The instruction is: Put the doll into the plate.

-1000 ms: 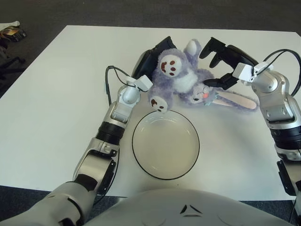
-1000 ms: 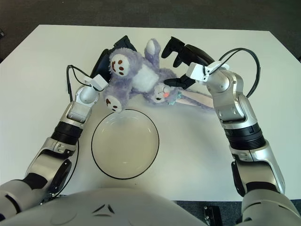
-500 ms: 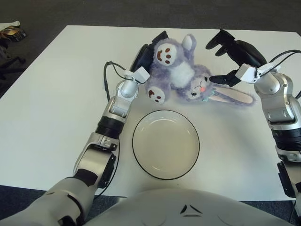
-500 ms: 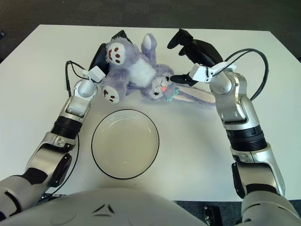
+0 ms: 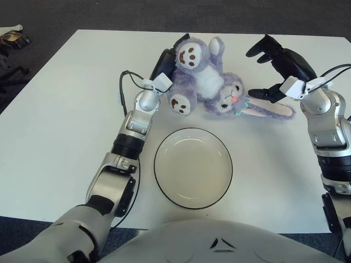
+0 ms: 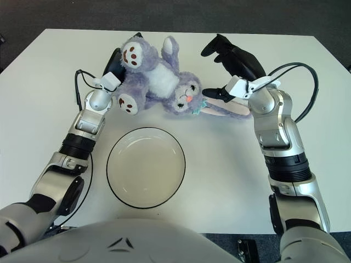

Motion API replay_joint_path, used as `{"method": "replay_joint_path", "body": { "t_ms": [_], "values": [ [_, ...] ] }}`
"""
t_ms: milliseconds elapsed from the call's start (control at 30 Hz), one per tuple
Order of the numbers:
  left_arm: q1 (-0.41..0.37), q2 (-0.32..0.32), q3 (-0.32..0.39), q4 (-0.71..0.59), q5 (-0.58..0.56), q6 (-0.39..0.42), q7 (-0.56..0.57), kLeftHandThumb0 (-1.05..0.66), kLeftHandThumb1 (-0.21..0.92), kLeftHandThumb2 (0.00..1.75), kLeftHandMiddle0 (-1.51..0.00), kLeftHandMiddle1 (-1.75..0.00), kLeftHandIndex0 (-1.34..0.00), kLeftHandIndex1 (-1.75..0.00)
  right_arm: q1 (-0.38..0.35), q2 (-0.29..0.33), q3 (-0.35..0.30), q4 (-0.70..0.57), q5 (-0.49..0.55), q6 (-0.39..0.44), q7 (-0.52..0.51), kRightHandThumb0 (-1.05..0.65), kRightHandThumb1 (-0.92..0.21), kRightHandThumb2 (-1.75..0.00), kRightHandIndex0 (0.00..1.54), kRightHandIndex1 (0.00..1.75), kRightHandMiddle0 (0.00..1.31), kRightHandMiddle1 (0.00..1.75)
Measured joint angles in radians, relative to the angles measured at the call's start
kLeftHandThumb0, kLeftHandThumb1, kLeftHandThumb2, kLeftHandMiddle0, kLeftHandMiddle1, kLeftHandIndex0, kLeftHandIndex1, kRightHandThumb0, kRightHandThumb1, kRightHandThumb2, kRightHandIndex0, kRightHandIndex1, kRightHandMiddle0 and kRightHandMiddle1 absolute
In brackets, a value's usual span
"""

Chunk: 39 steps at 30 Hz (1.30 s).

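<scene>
Purple doll (image 5: pixel 205 82) beyond plate (image 5: pixel 193 167); left hand (image 5: pixel 167 63) grips it; right hand (image 6: pixel 233 60) spread, empty.

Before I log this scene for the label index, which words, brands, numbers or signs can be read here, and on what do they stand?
None can be read.
The purple plush rabbit doll, the round white plate with a dark rim and the white table show no writing.
The small marks on the robot's grey chest are shapes, not letters.
The left hand and right hand carry no legible label.
</scene>
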Motion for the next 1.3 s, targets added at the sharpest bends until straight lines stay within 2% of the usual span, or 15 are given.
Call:
{"method": "replay_joint_path", "body": {
  "t_ms": [367,500,633,733,900,1300],
  "values": [
    [0.0,-0.017,0.025,-0.023,-0.006,0.126,0.016,0.0,-0.03,1.7,-0.9,-1.69,-0.64,-1.75,0.001,-0.039,0.002,-0.007,-0.059,-0.043,0.001,-0.77,-0.37,-0.8,0.19,0.8,0.0,1.01],
    [0.0,-0.029,0.032,-0.042,-0.007,0.175,0.022,0.0,-0.02,1.69,-0.89,-1.69,-0.63,-1.75,0.006,-0.045,0.004,-0.007,-0.063,-0.059,0.008,-0.84,-0.44,-0.71,0.19,0.87,0.0,0.96],
    [0.0,-0.042,0.039,-0.064,-0.009,0.227,0.027,0.0,-0.02,1.68,-0.88,-1.69,-0.63,-1.75,0.031,-0.052,0.004,-0.007,-0.07,-0.096,0.0,-0.85,-0.45,-0.68,0.19,0.91,0.0,0.96],
    [0.0,-0.052,0.047,-0.084,-0.014,0.283,0.033,0.0,0.0,1.66,-0.88,-1.67,-0.62,-1.75,0.064,-0.05,0.004,0.0,-0.071,-0.139,-0.021,-0.74,-0.35,-0.79,0.19,0.87,0.0,1.03],
    [0.0,-0.075,0.065,-0.106,-0.031,0.356,0.049,0.0,0.01,1.64,-0.88,-1.66,-0.61,-1.75,0.094,-0.036,0.004,0.027,-0.062,-0.191,-0.047,-0.67,-0.28,-0.87,0.2,0.84,0.0,1.06],
    [0.0,-0.14,0.106,-0.158,-0.118,0.489,0.063,0.0,0.07,1.57,-0.83,-1.66,-0.56,-1.75,0.095,0.008,0.004,0.099,-0.009,-0.271,-0.073,-0.71,-0.26,-0.87,0.18,0.75,0.0,1.0]
  ]
}}
